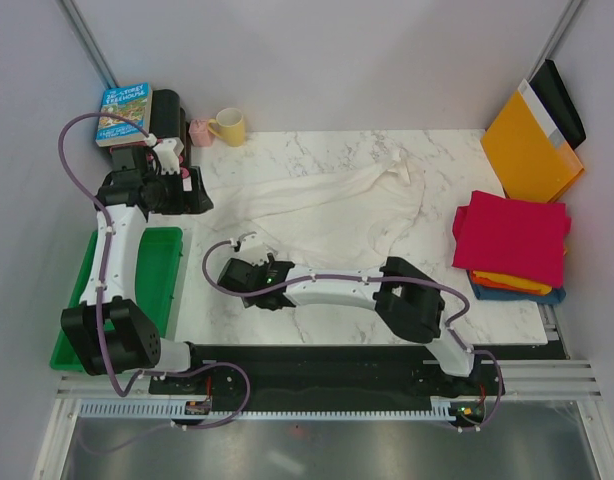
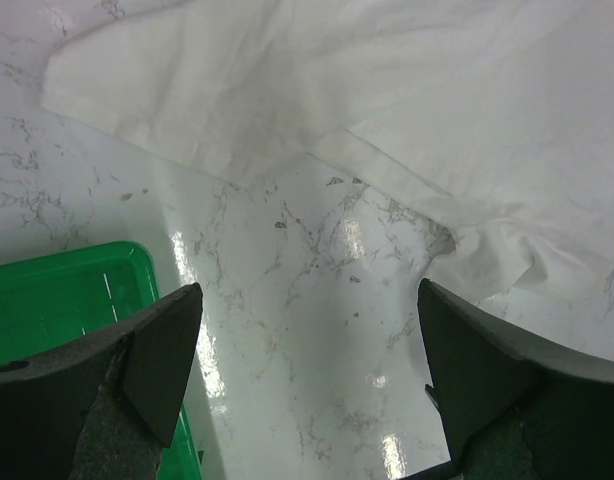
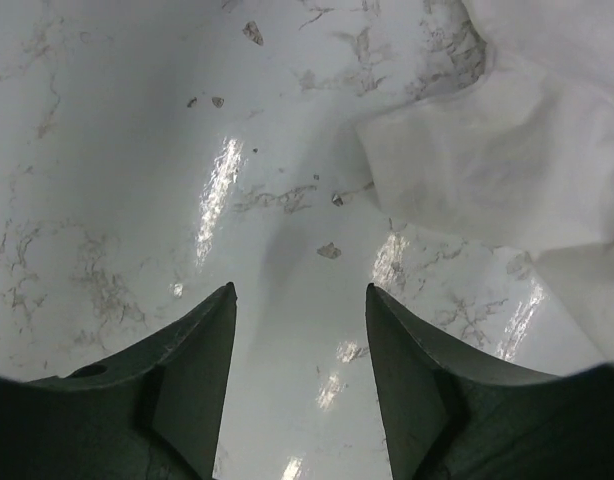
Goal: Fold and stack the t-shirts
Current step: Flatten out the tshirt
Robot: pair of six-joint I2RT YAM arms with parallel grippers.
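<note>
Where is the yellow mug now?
In the top view, the yellow mug stands at the far left corner of the table, beside a pink cup.

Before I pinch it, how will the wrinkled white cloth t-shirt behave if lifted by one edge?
Probably floppy: the white t-shirt lies in soft wrinkles, so it should drape, not lift flat. Likely slides, since the marbled tabletop looks glossy.

Pale, plain walls (image 1: 317,60) close me in on three sides, with slim metal posts (image 1: 87,40) in the back corners. My counter (image 1: 317,150) is glossy white marble pattern — overhead light leaves bright glints (image 3: 217,190) across it.
</note>
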